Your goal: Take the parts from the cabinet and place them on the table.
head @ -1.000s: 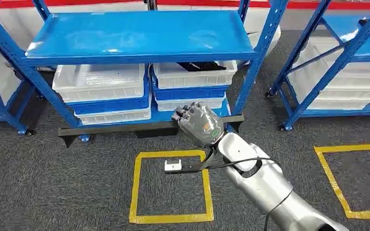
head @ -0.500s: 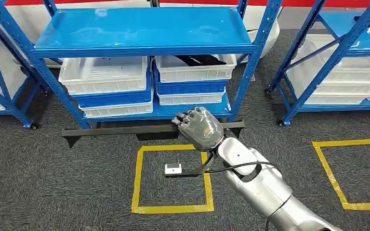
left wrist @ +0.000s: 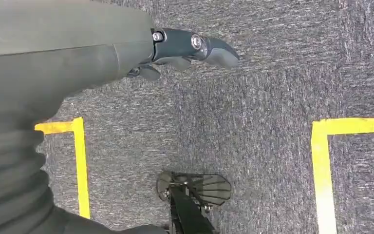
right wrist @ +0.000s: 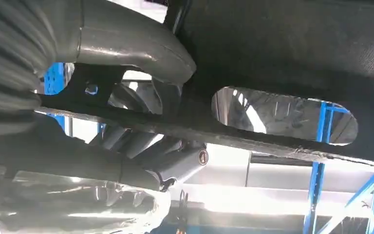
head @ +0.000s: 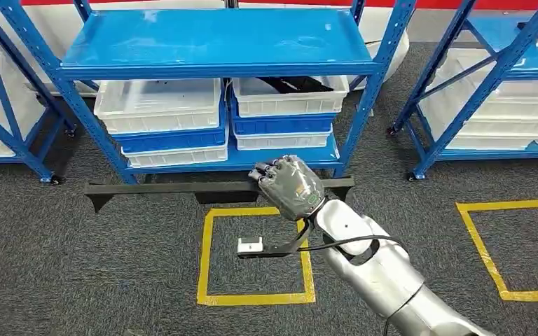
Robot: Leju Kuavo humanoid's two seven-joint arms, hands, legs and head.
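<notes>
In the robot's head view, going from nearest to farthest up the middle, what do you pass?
Yellow floor square → right hand holding the long black part → blue rack's lower bins → blue top shelf.

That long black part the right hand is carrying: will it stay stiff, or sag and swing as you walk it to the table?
Probably stiff: the long black part runs straight to both ends with no visible droop. It may tend to twist or swing, since the right hand grips it well right of its middle, leaving a long left overhang. The cut-out slot seen in the right wrist view suggests it is fairly light for its length.
</notes>
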